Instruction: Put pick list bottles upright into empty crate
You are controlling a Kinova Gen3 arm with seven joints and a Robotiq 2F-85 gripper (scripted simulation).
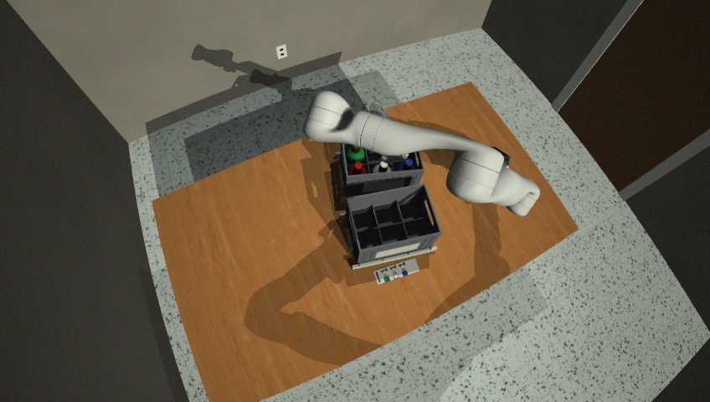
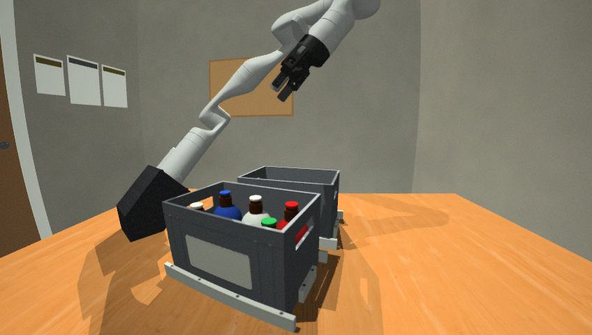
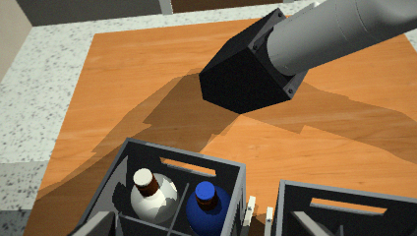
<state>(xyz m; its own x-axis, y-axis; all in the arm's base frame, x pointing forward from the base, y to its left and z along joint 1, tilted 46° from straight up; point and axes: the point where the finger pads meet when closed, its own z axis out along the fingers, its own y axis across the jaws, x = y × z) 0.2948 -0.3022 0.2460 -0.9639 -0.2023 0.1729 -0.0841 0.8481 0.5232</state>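
My gripper is open and empty, high above the crates; the arm hides it in the top view. The bottle crate holds a red bottle, a green bottle, a blue bottle and two white bottles, one in the middle, another near the handle end. The other crate shows empty compartments. The pick list shows green, white and blue marks; its counts are too small to read.
Pale rails edge the crates, which stand close together with a narrow gap. The black arm base stands on the table beside the crates. The arm passes over the bottle crate in the top view.
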